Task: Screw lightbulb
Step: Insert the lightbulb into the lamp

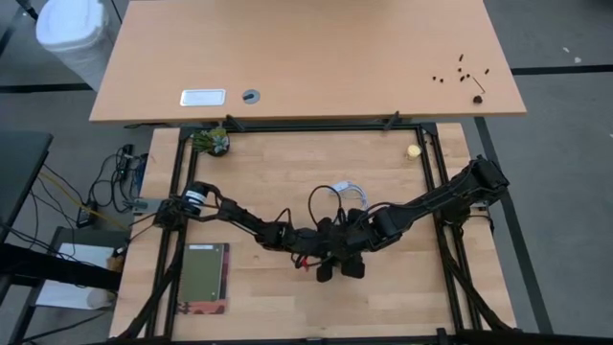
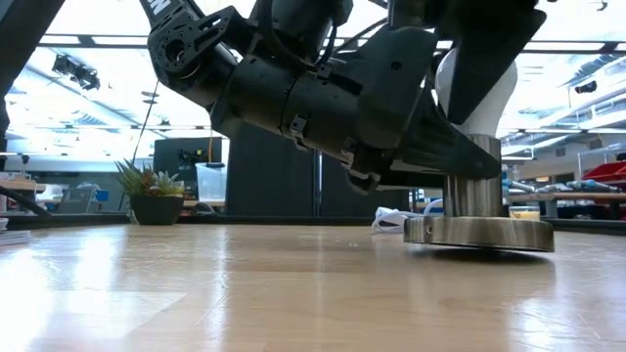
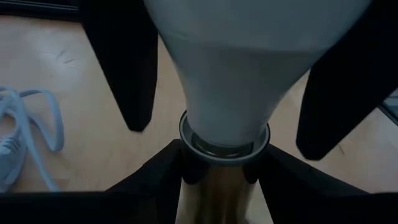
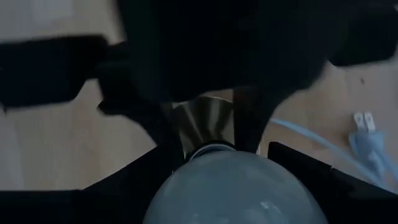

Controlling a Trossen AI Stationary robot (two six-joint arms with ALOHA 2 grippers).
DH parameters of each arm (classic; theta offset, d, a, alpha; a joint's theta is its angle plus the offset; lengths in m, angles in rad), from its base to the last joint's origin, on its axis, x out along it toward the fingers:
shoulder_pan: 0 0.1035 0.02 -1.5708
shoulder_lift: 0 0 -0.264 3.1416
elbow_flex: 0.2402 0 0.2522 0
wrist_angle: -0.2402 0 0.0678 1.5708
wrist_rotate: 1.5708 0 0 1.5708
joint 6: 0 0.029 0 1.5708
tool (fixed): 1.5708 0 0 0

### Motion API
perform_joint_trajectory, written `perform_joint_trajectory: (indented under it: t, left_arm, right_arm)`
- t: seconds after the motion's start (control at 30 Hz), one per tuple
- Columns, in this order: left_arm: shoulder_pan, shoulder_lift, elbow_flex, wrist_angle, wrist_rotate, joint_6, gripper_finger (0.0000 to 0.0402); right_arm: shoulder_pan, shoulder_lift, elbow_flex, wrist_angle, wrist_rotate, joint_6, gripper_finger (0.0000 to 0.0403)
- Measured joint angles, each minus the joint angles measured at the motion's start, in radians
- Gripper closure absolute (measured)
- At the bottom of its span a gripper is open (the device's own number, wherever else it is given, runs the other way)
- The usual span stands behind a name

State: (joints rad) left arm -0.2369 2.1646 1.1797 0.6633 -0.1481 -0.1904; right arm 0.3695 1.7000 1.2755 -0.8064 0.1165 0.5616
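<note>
The lightbulb (image 4: 233, 186) — frosted globe nearest — sits in a brass socket stem (image 4: 202, 121); dark fingers (image 4: 298, 165) flank it, white cord (image 4: 364, 146) beyond.

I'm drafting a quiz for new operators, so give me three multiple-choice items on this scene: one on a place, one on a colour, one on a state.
1. Where is the white frosted lightbulb?
A. upright in the round metal socket base
B. lying beside a potted plant
C. on the upper desk

2. What colour is the coiled cord?
A. black
B. white
C. red

3. What is the right end effector doing?
A. open, far from everything
B. closed on the lightbulb
C. holding a plant

Answers: 1 A, as its neck sits in the socket's collar; 2 B, as pale loops lie on the wood; 3 B, as its dark fingers press both sides of the globe.
</note>
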Motion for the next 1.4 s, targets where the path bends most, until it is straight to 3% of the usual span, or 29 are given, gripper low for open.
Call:
perform_joint_trajectory:
  t: [0.7, 1.07, 1.2, 1.4]
  left_arm:
    - [-0.056, 0.002, -0.002, 0.026, -0.309, -0.038, 0.0213]
    - [-0.06, 0.002, -0.002, 0.012, -0.311, -0.032, 0.0213]
    - [-0.066, 0.002, -0.002, 0.01, -0.308, -0.021, 0.0213]
    - [-0.071, 0.0, -0.002, 0.006, -0.299, -0.014, 0.0213]
  right_arm:
    - [-0.074, -0.001, 0.0, -0.02, 0.035, 0.449, 0.0135]
    - [-0.083, -0.002, 0.0, -0.003, -0.001, 0.49, 0.0133]
    - [-0.084, -0.002, 0.0, 0.021, -0.023, 0.473, 0.0111]
    - [-0.086, -0.002, -0.002, 0.022, -0.047, 0.43, 0.0043]
